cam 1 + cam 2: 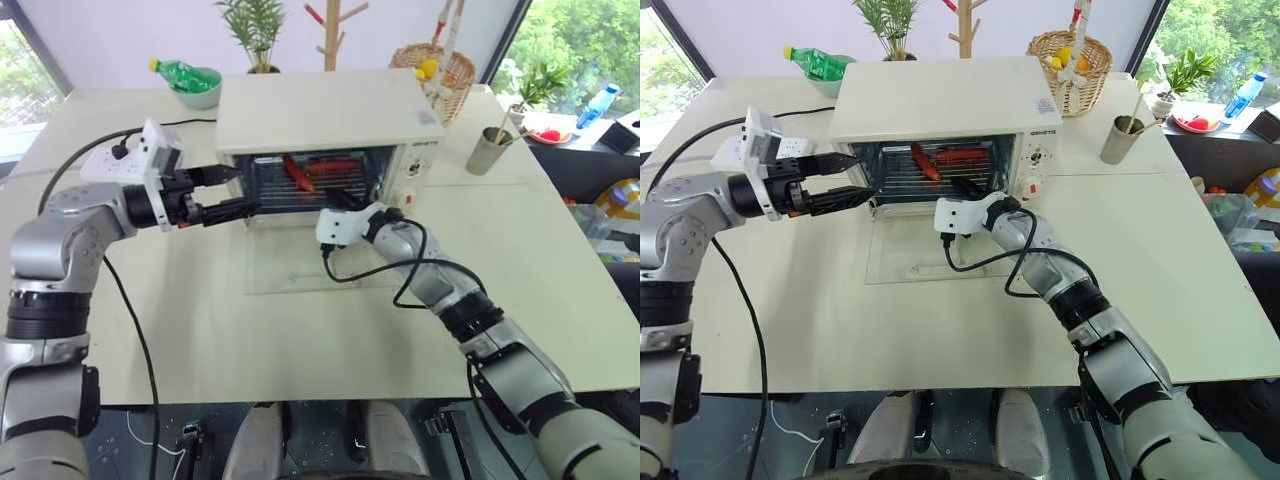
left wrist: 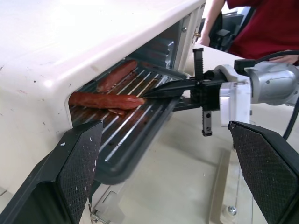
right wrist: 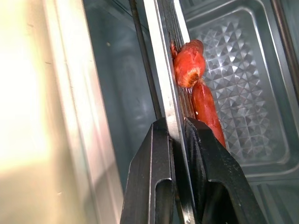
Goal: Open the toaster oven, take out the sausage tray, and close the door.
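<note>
Item: toaster oven [image 1: 320, 110], on the table [image 1: 560, 290]; glass door [image 1: 915, 262] lay open flat. Sausage tray [image 2: 135, 135], partly drawn out of the cavity, carried red sausages [image 2: 105, 100]. My right gripper [image 3: 177, 140] was clamped on the tray's front rim. My left gripper [image 1: 228, 192] hung spread wide beside the oven's left front corner, holding nothing.

The mouth of the toaster oven [image 1: 320, 140] is laid open, its door [image 1: 915, 258] folded flat on the counter [image 1: 200, 310] just in front. The right half of that mouth is taken up by the right tool [image 1: 335, 199], clamped on the near rim of the sausage tray [image 2: 135, 135]. The left corner is flanked by the spread left tool [image 1: 228, 190]. Bare counter is left near and to either side.
</note>
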